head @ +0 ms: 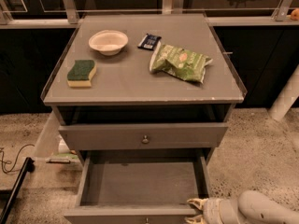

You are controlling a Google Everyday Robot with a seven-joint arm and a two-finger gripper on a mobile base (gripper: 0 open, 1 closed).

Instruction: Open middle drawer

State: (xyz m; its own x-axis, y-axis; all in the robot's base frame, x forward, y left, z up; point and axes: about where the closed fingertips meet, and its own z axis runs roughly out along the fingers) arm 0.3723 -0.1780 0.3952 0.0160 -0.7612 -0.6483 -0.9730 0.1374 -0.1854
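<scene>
Counter (140, 85): sitting grey and flat on top of the cabinet, with a raised lip running along its left and right edges.
Bowl (108, 42): resting upright near the counter's back-left corner, pale and shallow.
Sponge (81, 73): lying by the left edge, in front of the bowl, green side facing up over a yellow layer.
Packet (149, 41): lying flat near the back edge, just right of the bowl, small and dark.
Chip bag (180, 62): sprawling on the right half of the counter, green and crinkled, its upper corner sitting just beside the packet.
Top drawer (107, 136): sitting under the counter's front edge, its grey front poking out slightly past the cabinet frame, with a round metal knob (145, 139) showing at its centre.
Middle drawer (140, 183): standing pulled well out below the top drawer, towards me, with its plain grey inside showing and its front running along the bottom edge of the view.
Gripper (194, 210): hanging low at the bottom right, right at the right end of the middle drawer's front; I cannot tell how wide it is standing or whether it is gripping anything.
Arm (261, 209): reaching in from the bottom-right corner, pale and rounded, pointing left towards the drawer.
Cable (11, 157): trailing across the speckled floor to the left of the cabinet.
Post (285, 99): leaning white on the far right, beyond the counter's right edge.
</scene>
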